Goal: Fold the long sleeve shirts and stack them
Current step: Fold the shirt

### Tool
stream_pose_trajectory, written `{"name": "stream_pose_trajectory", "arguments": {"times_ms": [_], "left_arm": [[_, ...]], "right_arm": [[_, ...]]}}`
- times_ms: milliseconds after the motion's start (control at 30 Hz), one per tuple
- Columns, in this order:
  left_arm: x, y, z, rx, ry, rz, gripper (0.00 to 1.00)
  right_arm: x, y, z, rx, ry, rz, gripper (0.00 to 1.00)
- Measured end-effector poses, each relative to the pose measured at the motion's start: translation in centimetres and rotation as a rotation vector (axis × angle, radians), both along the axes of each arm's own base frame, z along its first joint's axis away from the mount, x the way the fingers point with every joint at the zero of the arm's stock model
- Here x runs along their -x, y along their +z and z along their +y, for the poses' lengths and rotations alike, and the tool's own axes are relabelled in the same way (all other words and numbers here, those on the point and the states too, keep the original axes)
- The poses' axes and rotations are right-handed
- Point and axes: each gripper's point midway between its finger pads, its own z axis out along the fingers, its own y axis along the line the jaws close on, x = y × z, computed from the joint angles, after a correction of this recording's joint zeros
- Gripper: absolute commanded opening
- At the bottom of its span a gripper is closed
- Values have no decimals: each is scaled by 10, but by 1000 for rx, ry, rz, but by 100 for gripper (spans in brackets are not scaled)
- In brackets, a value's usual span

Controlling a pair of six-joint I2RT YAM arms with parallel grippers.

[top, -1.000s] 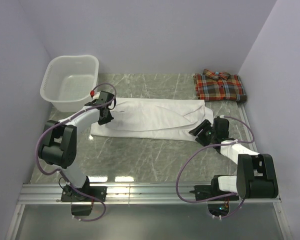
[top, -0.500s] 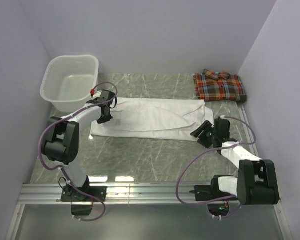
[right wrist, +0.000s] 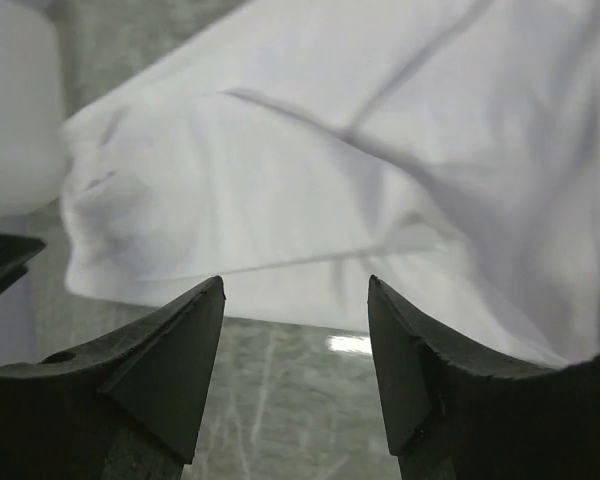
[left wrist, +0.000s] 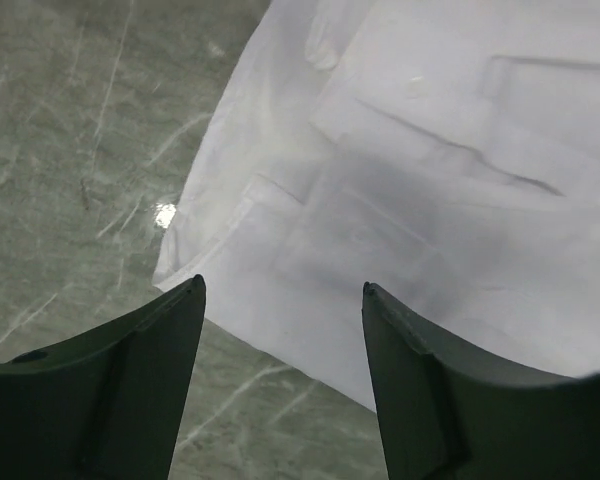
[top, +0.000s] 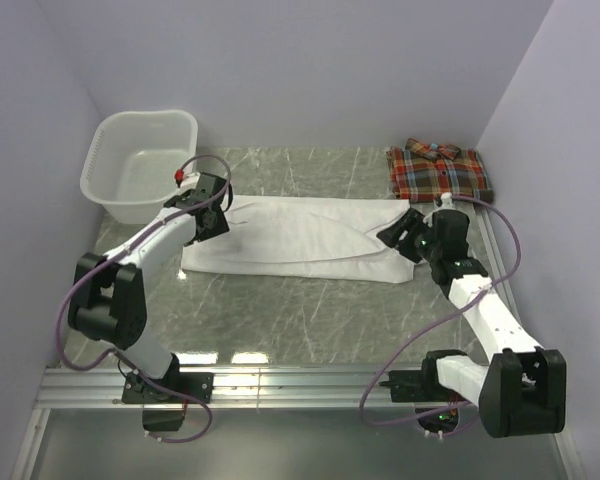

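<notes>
The left end effector (left wrist: 280,290) and the right end effector (right wrist: 295,285) — both spread open, empty — hang over opposite ends of the white shirt (top: 300,235); the plaid shirt (top: 440,175) lies folded at the far right.

White shirt (top: 295,236) folded into long strip, mid-table; plaid shirt (top: 439,172) folded, far-right corner.

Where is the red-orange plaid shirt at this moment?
In the top external view, the folded red-orange plaid cloth shirt lies at the far right corner of the green marble table, just beyond the right end of the spread plain white cloth shirt.
</notes>
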Motion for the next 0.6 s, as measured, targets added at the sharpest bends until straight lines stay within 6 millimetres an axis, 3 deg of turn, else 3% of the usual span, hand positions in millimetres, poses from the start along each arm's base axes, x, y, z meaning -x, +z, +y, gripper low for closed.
{"name": "stream_pose_trajectory", "arguments": {"times_ms": [133, 200, 300, 367, 433, 600], "left_arm": [[-7, 36, -22, 87, -49, -107, 67], [-11, 41, -33, 130, -66, -129, 67], [-18, 29, -43, 170, -81, -112, 66], [-20, 13, -48, 179, -87, -76, 65], [-21, -4, -52, 189, -88, -39, 65], [-12, -42, -55, 214, -76, 39, 62]], "right_arm": [[-16, 35, 47, -61, 136, -88, 66], [-27, 42, 76, -91, 210, -97, 65], [-49, 40, 127, -144, 319, -89, 64], [-62, 29, 156, -184, 374, -68, 62], [-71, 11, 173, -216, 396, -36, 62], [-84, -50, 176, -265, 361, 83, 61]]}}
